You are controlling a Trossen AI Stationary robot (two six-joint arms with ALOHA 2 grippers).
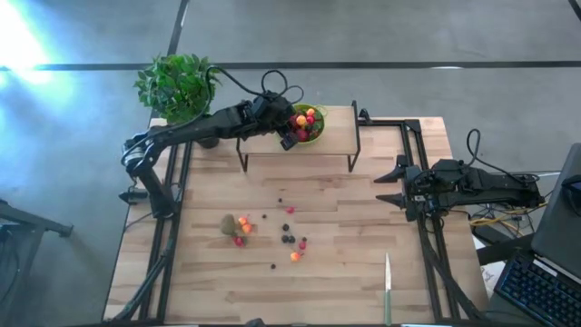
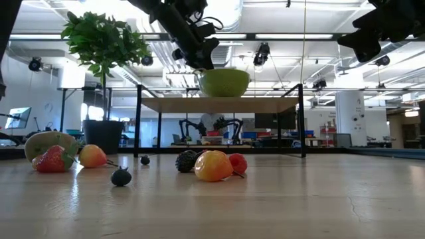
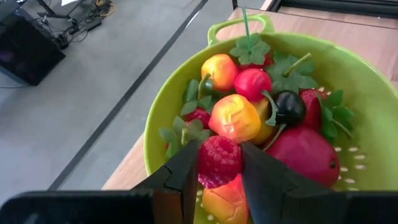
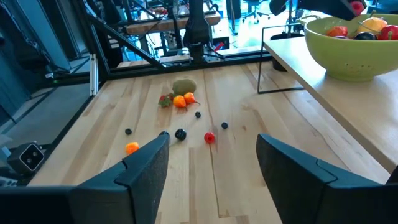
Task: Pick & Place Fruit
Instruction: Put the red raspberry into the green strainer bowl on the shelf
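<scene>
A: Where is the left gripper (image 1: 289, 138) now?

B: It is over the green bowl (image 1: 317, 132), which stands on the raised shelf (image 1: 336, 136) at the far side of the table (image 1: 345, 272). In the left wrist view its two fingers (image 3: 186, 171) pinch a red raspberry (image 3: 219, 160) from both sides, just above the other fruit in the bowl.

A: What else is in the bowl?

B: A yellow-orange peach (image 3: 234, 117), a red cherry (image 3: 253, 83), a dark cherry (image 3: 290, 108), a big red fruit (image 3: 305, 152) and some green leaves. They lie close, touching each other.

A: And the fruit on the table?

B: It is scattered near the middle of the table. The kiwi (image 1: 229, 223) lies at the left of the group, with a strawberry (image 1: 239, 241) and a small orange fruit (image 1: 244, 226) just beside it. Some dark berries (image 1: 287, 239) are in the middle, and one orange fruit (image 1: 295, 257) with a small red one (image 1: 303, 243) near it.

A: The right gripper (image 1: 392, 185)?

B: It hangs at the right edge of the table, well apart from the fruit. Its fingers are spread wide and hold nothing.

A: Anything else?

B: A knife (image 1: 388, 289) with a green handle lies near the front edge, and a plant (image 1: 177, 84) stands at the far left corner.
</scene>
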